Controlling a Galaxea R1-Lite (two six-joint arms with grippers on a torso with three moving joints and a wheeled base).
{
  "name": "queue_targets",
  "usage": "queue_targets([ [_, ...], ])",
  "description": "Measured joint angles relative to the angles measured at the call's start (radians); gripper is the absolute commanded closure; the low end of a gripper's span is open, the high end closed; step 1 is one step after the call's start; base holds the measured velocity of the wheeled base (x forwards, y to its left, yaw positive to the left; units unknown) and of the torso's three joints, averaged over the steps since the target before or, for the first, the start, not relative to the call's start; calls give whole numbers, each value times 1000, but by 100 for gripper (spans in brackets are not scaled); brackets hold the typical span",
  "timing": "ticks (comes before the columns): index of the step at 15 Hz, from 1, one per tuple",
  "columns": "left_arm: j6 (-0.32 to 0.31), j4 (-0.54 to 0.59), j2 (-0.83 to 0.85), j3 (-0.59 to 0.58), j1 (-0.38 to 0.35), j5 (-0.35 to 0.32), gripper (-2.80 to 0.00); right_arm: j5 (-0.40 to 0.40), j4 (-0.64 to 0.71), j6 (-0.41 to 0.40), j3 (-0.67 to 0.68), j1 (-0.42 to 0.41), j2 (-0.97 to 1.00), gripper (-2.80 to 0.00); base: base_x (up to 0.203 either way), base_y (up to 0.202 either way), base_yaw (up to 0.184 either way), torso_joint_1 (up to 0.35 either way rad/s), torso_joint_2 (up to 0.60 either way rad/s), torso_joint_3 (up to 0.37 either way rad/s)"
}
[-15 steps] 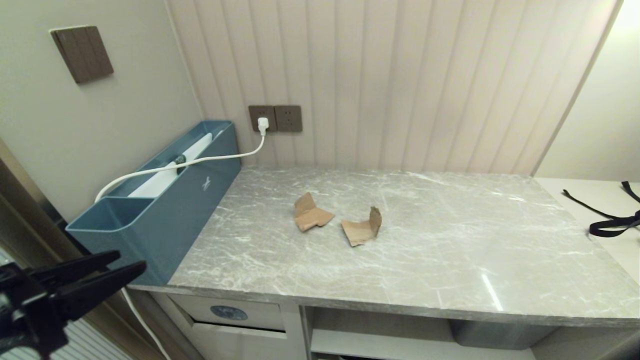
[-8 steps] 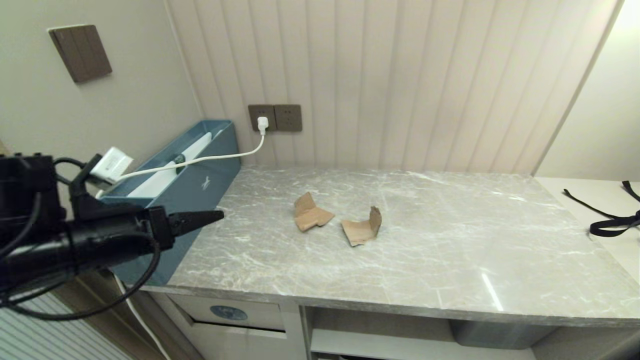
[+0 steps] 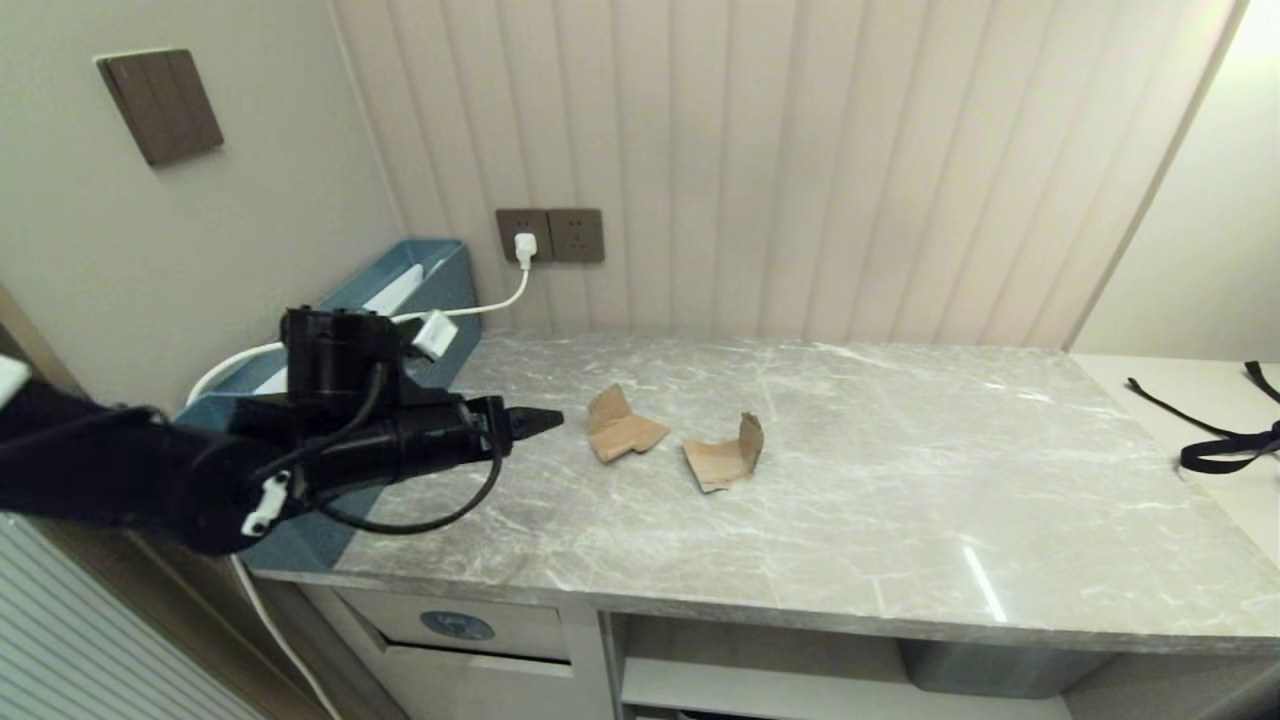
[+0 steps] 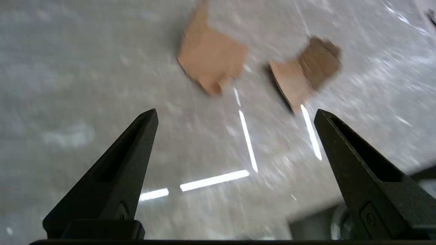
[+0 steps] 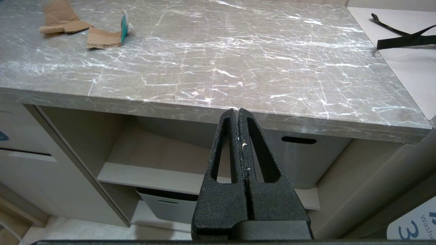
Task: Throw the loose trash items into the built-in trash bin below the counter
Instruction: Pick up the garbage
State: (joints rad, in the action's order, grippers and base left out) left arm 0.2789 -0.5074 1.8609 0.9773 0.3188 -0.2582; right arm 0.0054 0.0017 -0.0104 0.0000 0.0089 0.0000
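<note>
Two bent brown cardboard scraps, the loose trash items, lie side by side mid-counter: one (image 3: 620, 428) (image 4: 213, 63) nearer the left, the other (image 3: 728, 458) (image 4: 303, 75) to its right. My left gripper (image 3: 545, 420) (image 4: 235, 112) hovers over the grey marble counter (image 3: 900, 500), just left of the nearer scrap, open and empty. The trash bin flap (image 3: 500, 632) with its blue sticker sits under the counter's left front. In the right wrist view my right gripper (image 5: 237, 110) is shut and empty, parked in front of the counter's edge.
A long blue-teal box (image 3: 445, 275) stands along the left wall, partly behind my left arm, with a white cable running to a wall plug (image 3: 526, 247). Grey tubs (image 5: 306, 153) (image 5: 167, 204) sit on shelves below. A black strap (image 3: 1220, 440) lies at the far right.
My left arm has swung down from beside the counter's left end and reached out over the counter toward the scraps. The scraps have not moved.
</note>
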Motion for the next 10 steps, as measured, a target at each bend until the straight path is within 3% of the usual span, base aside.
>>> queue_targets([
  [4,-50,-210,261,213,16,102,-280,0,0,0,0,0,0,0,0,0,0,0,0,0],
  [10,-62,-257,539,535,23,134,-280,0,0,-1,0,0,0,0,0,0,0,0,0,0],
])
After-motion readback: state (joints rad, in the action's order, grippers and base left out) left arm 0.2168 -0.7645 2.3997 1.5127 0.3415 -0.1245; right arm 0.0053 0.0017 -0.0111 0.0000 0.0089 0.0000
